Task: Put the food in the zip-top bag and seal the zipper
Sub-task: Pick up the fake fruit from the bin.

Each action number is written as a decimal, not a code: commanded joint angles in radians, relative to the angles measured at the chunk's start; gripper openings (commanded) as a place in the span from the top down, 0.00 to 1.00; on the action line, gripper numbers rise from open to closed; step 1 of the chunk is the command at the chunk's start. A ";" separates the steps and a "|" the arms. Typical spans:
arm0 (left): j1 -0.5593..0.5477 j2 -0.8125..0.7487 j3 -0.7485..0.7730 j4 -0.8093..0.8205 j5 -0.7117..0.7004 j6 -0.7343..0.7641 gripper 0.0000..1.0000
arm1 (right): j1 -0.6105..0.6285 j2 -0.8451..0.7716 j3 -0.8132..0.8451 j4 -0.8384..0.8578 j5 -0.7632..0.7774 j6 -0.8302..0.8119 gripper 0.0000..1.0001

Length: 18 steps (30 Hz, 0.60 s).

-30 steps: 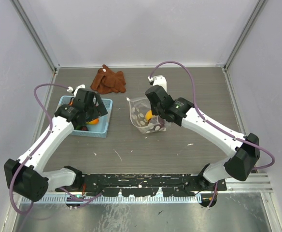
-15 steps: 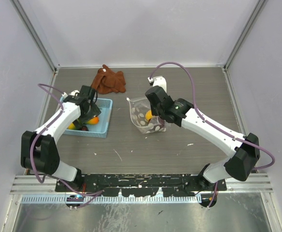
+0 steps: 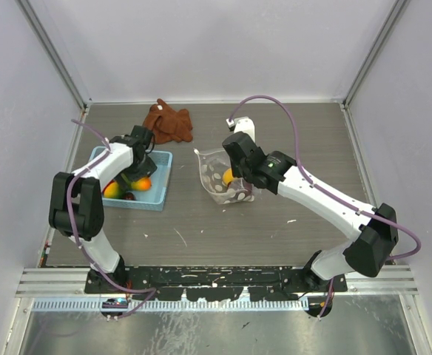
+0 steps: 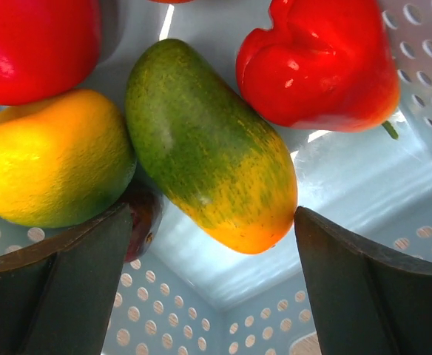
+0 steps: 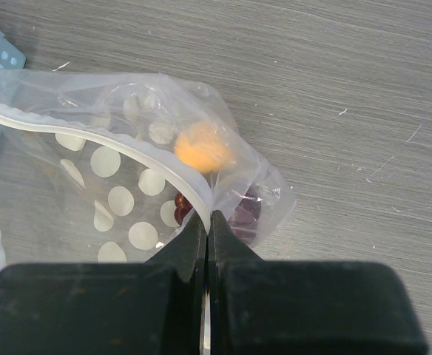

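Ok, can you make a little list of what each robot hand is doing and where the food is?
Left hand: open, straddling the green-orange mango in the blue basket
Right hand: shut on the zipper
Zip-top bag: mouth unsealed, orange food inside
Also in basket: red pepper, yellow-orange fruit

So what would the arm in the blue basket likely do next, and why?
Probably close the left gripper on the green-orange fruit: its open fingers sit either side of it, while the right gripper pinches the zipper of the zip-top bag.
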 commanded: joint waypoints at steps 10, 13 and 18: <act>0.038 0.131 0.035 0.073 0.014 0.018 0.09 | 0.003 -0.039 0.004 0.050 -0.005 -0.016 0.99; 0.047 0.135 0.027 0.087 0.023 0.022 0.09 | 0.002 -0.038 0.004 0.051 -0.007 -0.015 0.99; 0.046 0.111 0.011 0.089 0.039 0.032 0.22 | 0.003 -0.036 0.010 0.051 -0.010 -0.014 0.99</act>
